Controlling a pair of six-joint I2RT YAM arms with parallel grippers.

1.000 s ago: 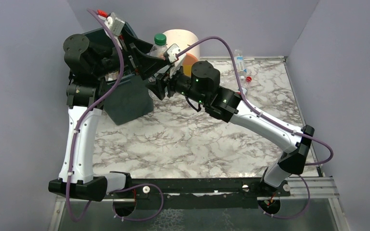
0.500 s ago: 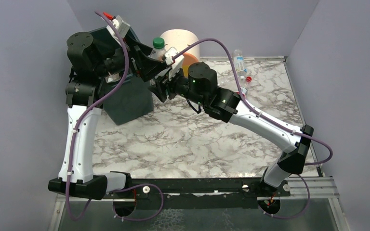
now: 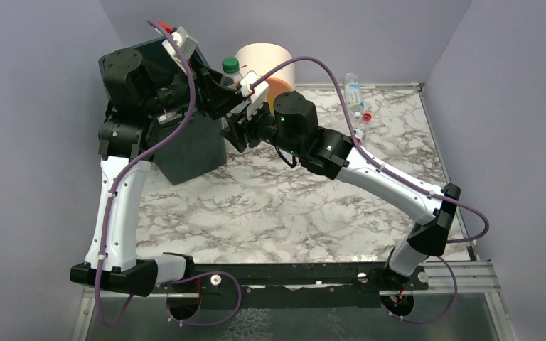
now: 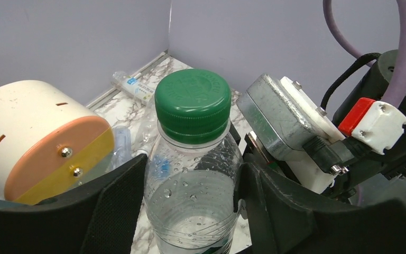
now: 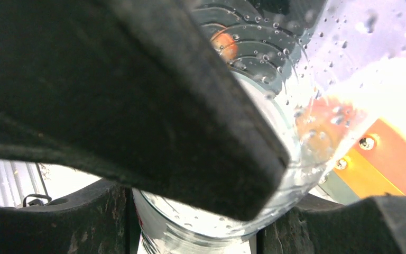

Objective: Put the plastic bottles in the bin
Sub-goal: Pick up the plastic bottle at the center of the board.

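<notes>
We count two arms, one bin [image 3: 188, 145], one round cream, orange and yellow drawer unit [image 3: 264, 55], and one green-capped clear bottle [image 4: 193, 159] held up in the air. At least two more bottles lie at the far right of the table [image 3: 270, 206]: a clear one [image 3: 353, 89] against the back wall and a red-capped one [image 3: 365, 117] just in front of it. The clutter around them is too small for us to count further. The left arm hangs over the bin's mouth, so we cannot tell what is in it. The raised bottle stands upright, cap up, just right of the bin's rim and in front of the drawer unit, with water drops inside its wall. The left gripper [image 4: 192, 182] is partly closed, and its fingers [image 4: 117, 211] press the bottle's shoulder from both sides just under the cap. The right gripper [image 5: 201, 222] comes in lower, also partly closed. Its fingers [image 5: 349, 225] clasp the bottle's body between them, so we see both grippers gripping the same bottle at once.
</notes>
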